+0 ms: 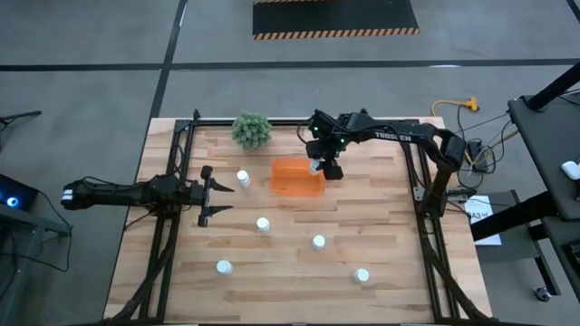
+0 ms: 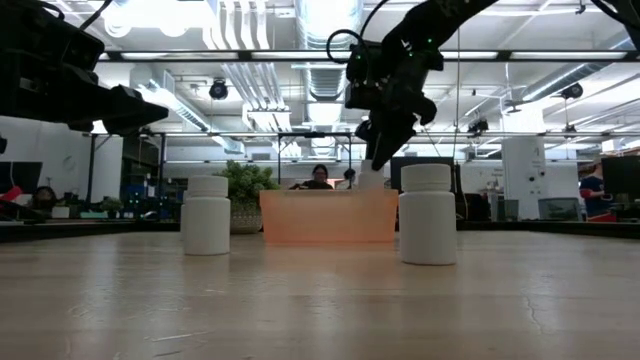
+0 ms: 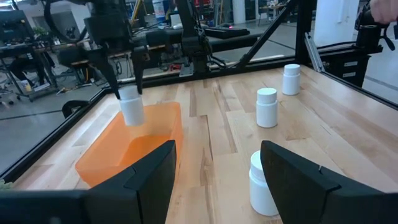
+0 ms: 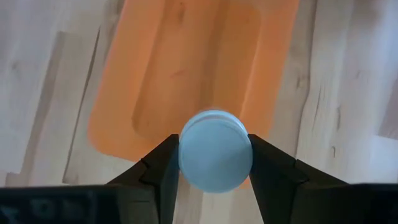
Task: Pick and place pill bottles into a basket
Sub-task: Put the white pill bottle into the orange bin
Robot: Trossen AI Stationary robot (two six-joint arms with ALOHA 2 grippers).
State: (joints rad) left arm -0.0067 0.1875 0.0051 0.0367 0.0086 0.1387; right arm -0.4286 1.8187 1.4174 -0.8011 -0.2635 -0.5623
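The orange basket (image 1: 292,178) lies at the table's far middle. My right gripper (image 1: 319,167) is shut on one white pill bottle (image 3: 131,107) over the basket's right end; the bottle also shows in the right wrist view (image 4: 215,158). Several more white bottles stand upright on the wood: one near the basket's left end (image 1: 243,178), one further forward (image 1: 263,225), one at the middle (image 1: 319,242), and two near the front edge. My left gripper (image 1: 220,192) is open and empty, left of the basket. My right gripper pinches the bottle's upper part, at the cap (image 3: 128,94), between its two fingers (image 4: 163,168). The fingers come from above, pointing down. The bottle hangs upright below them over the basket's right end (image 4: 249,130). I cannot tell whether its base touches the basket.
A green bushy plant (image 1: 251,129) stands at the far edge, left of the basket. Black frame rails (image 1: 172,181) run along the table's left and right sides. Bare wood lies between the standing bottles.
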